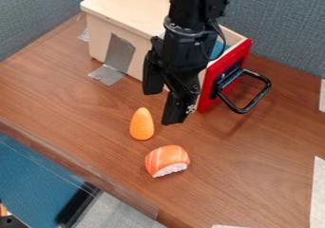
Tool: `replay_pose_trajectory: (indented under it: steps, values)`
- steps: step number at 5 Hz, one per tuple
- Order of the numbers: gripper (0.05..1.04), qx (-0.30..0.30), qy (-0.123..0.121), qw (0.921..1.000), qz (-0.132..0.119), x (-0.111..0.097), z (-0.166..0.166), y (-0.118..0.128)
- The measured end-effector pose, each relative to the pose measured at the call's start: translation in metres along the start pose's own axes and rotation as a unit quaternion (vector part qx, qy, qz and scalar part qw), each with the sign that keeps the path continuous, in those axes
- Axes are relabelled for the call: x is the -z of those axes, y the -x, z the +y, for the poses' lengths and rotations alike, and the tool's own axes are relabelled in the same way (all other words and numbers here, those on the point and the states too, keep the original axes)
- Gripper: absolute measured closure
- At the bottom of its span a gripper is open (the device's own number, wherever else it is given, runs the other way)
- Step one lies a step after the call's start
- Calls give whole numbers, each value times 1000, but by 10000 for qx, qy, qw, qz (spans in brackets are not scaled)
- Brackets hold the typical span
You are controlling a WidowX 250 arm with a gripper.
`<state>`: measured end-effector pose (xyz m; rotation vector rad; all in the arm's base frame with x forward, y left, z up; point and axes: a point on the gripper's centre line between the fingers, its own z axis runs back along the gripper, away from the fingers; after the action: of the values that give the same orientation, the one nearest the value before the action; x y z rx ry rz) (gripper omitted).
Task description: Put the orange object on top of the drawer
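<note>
One end effector [162,107], black, two-fingered, hung from the single black arm [184,37] at the centre of the camera view. Condition: wide, its fingers well parted, nothing held. From where I stand, one finger sits to the far left and the other to the near right.

One orange object [141,124], smooth, egg-like, lying on the brown worktop [76,108]. Position: just to the near left of the end effector, apart from it. Long axis: running near to far, narrower end far, blunter end near.

Relation of note: the spread of the fingers looks closer to the object's length than to its width. My judgement is that the coming move calls for a shift to the near left, a lowering, and probably some turn of the wrist so the fingers close across the narrow way. Pinched along its length, the rounded piece might roll or squirt out.

One piece of salmon sushi [167,160], to the near right of the object, close but not touching; also orange, hence easily confused.

One wooden drawer unit [117,6], far side, red front pulled out; its flat top is the destination.
</note>
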<state>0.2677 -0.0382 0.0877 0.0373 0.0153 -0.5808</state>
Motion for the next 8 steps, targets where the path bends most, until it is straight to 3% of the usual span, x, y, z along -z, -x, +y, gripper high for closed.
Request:
replay_pose_trajectory:
  steps: [1,3,5,7,8]
  values:
    - [83,-6,65,9999,131,8,-1,1]
    - [83,-607,43,9981,-9,17,27,-3]
    - [83,-934,-213,9953,-154,36,55,-2]
    - [83,-1144,-144,9933,73,67,61,4]
    - [136,-1033,-110,9945,137,70,55,6]
